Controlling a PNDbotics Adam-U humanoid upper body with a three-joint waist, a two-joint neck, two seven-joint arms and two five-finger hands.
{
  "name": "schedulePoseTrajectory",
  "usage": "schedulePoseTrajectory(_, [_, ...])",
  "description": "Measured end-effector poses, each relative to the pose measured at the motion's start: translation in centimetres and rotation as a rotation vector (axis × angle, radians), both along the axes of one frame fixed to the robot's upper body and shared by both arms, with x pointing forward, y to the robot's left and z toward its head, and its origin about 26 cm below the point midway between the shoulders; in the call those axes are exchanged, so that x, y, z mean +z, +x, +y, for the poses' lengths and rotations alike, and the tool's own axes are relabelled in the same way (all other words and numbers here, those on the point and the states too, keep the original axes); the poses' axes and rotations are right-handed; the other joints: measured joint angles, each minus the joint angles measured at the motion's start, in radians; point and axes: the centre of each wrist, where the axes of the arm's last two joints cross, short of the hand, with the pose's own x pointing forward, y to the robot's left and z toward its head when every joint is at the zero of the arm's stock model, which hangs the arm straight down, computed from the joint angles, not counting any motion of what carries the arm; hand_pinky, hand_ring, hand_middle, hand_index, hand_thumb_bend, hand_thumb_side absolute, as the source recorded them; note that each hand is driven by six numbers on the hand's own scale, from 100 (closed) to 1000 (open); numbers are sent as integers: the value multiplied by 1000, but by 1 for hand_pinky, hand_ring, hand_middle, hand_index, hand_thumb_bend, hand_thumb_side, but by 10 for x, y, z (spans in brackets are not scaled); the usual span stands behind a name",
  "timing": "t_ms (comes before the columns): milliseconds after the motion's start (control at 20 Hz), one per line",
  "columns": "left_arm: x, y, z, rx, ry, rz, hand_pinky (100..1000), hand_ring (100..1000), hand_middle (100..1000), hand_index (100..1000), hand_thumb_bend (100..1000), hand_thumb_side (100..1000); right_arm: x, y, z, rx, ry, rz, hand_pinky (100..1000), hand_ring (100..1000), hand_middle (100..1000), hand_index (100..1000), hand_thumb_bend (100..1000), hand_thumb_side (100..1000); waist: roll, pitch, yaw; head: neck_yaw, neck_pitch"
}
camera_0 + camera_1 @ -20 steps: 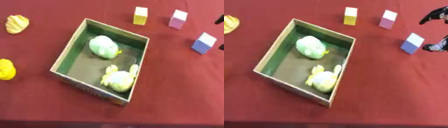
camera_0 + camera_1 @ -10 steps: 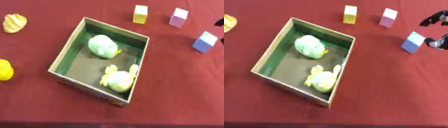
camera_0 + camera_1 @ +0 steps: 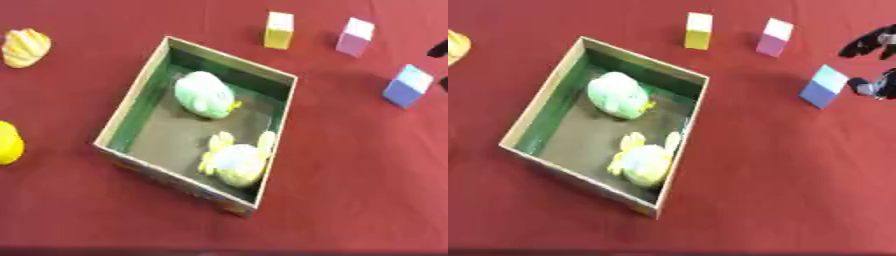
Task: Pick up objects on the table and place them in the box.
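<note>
An open cardboard box (image 3: 129, 107) with a green inside stands left of centre. In it lie a pale green round toy (image 3: 204, 94) and a yellow-green toy (image 3: 236, 160). A blue block (image 3: 824, 86) stands on the red cloth at the right. My right hand (image 3: 866, 44) comes in from the right edge, open, with fingers above and thumb (image 3: 874, 86) just right of the blue block; I see no contact. A yellow block (image 3: 279, 30) and a pink block (image 3: 355, 37) stand at the back. My left hand shows in no view.
A yellow ridged toy (image 3: 26, 47) lies at the far left and a round yellow toy (image 3: 7, 142) sits at the left edge. The red tablecloth (image 3: 350, 175) covers the whole table.
The right hand's fingers and thumb have drawn nearer each other and nearer the blue block. The blocks, box and toys have not moved.
</note>
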Motion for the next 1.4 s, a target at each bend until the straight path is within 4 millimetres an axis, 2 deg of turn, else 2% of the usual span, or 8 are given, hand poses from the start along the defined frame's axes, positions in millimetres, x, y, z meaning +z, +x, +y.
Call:
schedulePoseTrajectory(100, [0,0,0,-2,-1,1,789,637,683,855,100,607,-1,1,0,-6,2,-3,888,957,889,939,306,356,-1,3,2,-2,0])
schedulePoseTrajectory(250, [0,0,0,-4,-3,2,789,637,683,855,100,607,-2,2,3,-12,5,-11,886,955,886,929,332,371,-1,5,6,-3,-1])
schedulePoseTrajectory(600, [0,0,0,-7,-1,3,789,636,683,854,100,607,-2,5,8,-31,5,-30,880,954,885,927,289,362,-3,17,8,-8,-4])
schedulePoseTrajectory(750, [0,0,0,-9,-1,3,789,635,683,854,100,608,-2,6,9,-46,3,-45,885,964,890,927,317,382,-3,22,12,-10,-9])
schedulePoseTrajectory(1400, [1,0,0,-16,-5,4,789,634,684,854,100,608,-7,10,6,-92,-23,-59,888,974,900,928,339,402,-2,47,19,-16,-19])
